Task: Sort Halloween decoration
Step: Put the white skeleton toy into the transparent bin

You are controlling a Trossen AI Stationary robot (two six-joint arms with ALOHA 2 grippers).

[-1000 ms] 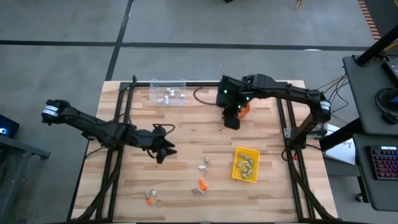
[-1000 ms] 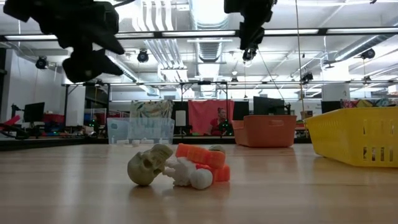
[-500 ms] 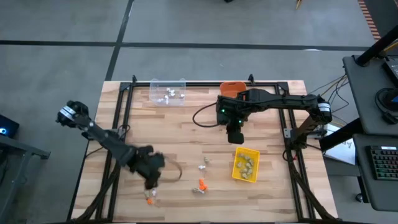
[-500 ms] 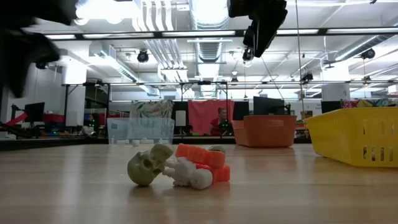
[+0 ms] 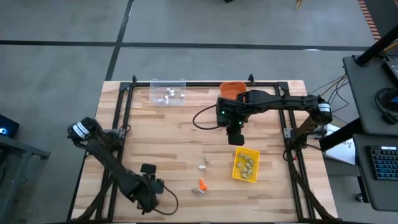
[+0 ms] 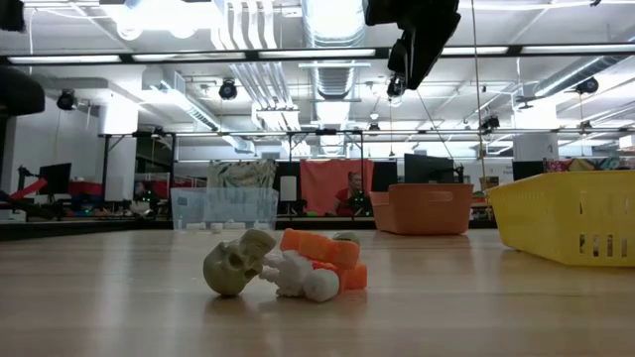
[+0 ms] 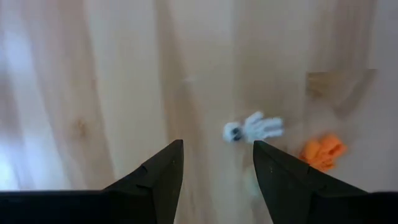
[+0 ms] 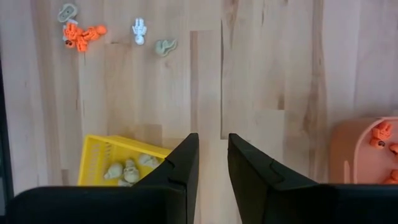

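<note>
The left gripper (image 5: 148, 196) hangs low over the near left corner of the tabletop (image 5: 180, 134), fingers spread and empty. Its wrist view shows a white trinket (image 7: 254, 129) and an orange trinket (image 7: 322, 152) lying just ahead on the wood. The right gripper (image 5: 237, 137) hovers between the orange bin (image 5: 231, 88) and the yellow bin (image 5: 245, 163), fingers a narrow gap apart, holding nothing. A loose cluster of trinkets (image 5: 200, 177) lies near the tabletop's front centre. The yellow bin holds tan pieces, the clear bin (image 5: 168, 92) white pieces.
</note>
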